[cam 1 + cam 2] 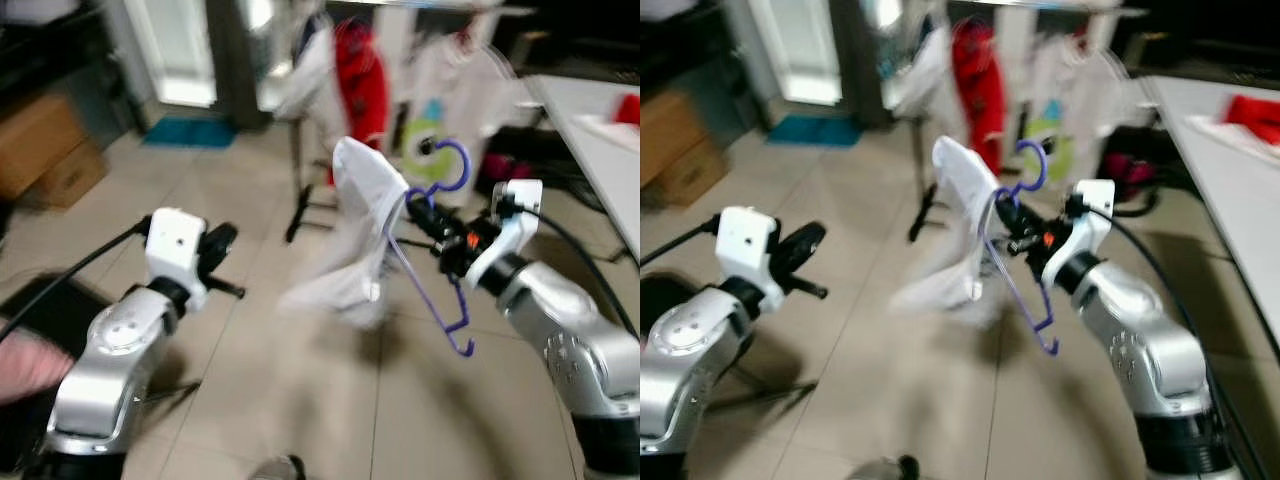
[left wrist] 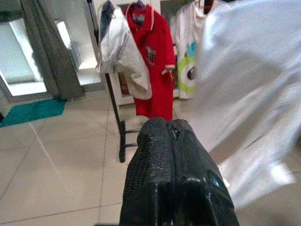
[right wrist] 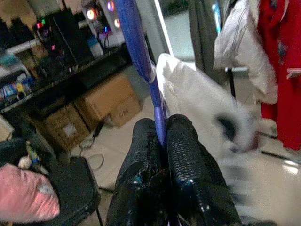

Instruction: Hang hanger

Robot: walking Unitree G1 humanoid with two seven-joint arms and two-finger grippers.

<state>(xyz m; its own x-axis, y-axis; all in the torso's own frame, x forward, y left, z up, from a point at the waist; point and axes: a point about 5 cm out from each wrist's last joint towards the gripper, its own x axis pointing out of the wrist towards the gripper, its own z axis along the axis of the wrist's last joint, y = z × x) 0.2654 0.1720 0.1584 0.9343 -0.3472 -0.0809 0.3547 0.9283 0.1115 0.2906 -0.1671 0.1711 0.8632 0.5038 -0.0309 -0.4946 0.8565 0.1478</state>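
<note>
The right gripper [image 3: 162, 134] pinched a purple wire hanger [image 1: 432, 235] carrying a white shirt [image 1: 362, 225], raised before the clothes rack [image 2: 113, 96]; the left gripper [image 2: 171, 129] was pressed together, holding nothing

I'm seeing the purple hanger [image 1: 432, 240] hanging tilted in mid-air above the tiled floor, its hook [image 1: 452, 165] curling upward and its lower end pointing down toward me. It is carrying a white garment [image 1: 358, 230] that is draping off to its left side, motion-blurred. The right pincer [image 3: 162, 136] is clamping its thin purple shaft.
</note>
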